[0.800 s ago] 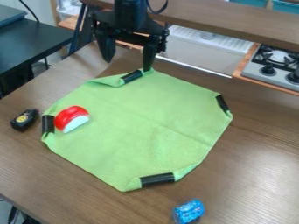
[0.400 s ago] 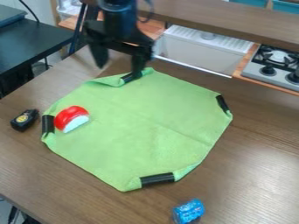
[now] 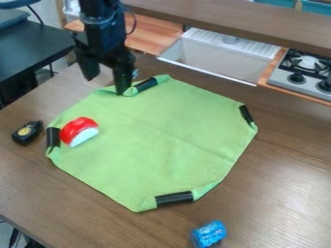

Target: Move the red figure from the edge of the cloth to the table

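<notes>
Brown wood, with fine straight grain and a soft shine, makes the table (image 3: 278, 193), which is the largest thing in view. On it is spread the green cloth (image 3: 161, 131); it seems a soft, matt fabric, with faint creases, and its folded corners give it nearly an eight-sided outline.

Over the far left part of the cloth hangs the black gripper (image 3: 105, 84), hard and angular. Its two fingers stand well apart, and I see nothing held between them.

Smaller is the red figure (image 3: 79, 131), rounded and smooth on top, with a white face at its lower side, perhaps of plastic. It lies on the cloth near the left edge, just beside a black strip (image 3: 53, 137). So the moving is not done: I judge the task is at its approach stage. What is left is to reach the figure, grip it, lift it and set it down on the wood.

On the table are also a shiny blue packet (image 3: 209, 234), crinkled and near the front, and a compact black-and-yellow object (image 3: 27, 132), left of the cloth.
</notes>
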`<state>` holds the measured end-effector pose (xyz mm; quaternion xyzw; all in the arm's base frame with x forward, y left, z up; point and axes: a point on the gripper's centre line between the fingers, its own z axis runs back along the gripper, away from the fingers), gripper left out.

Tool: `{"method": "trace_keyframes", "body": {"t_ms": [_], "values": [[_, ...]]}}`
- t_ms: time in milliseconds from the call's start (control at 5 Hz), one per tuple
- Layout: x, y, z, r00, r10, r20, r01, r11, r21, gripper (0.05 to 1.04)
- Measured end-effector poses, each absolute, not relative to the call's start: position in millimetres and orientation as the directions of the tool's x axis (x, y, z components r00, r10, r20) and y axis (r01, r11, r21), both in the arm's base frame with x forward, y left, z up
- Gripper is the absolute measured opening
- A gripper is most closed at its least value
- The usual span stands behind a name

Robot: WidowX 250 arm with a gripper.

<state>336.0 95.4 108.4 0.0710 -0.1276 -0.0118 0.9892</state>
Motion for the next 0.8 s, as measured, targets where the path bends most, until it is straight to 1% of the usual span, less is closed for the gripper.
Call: {"method": "trace_keyframes", "body": {"t_ms": [200, 400, 600, 800], "values": [[333.9, 106.7, 87.8, 0.980, -0.088, 0.177, 0.052, 0.979, 0.197, 1.001], [327.7, 112.2, 77.3, 0.978, -0.143, 0.151, 0.102, 0.964, 0.247, 1.001], [320.0, 120.1, 63.0, 0.981, -0.148, 0.122, 0.114, 0.960, 0.254, 1.001], [316.4, 123.1, 57.1, 0.980, -0.163, 0.110, 0.129, 0.956, 0.263, 1.001]]}}
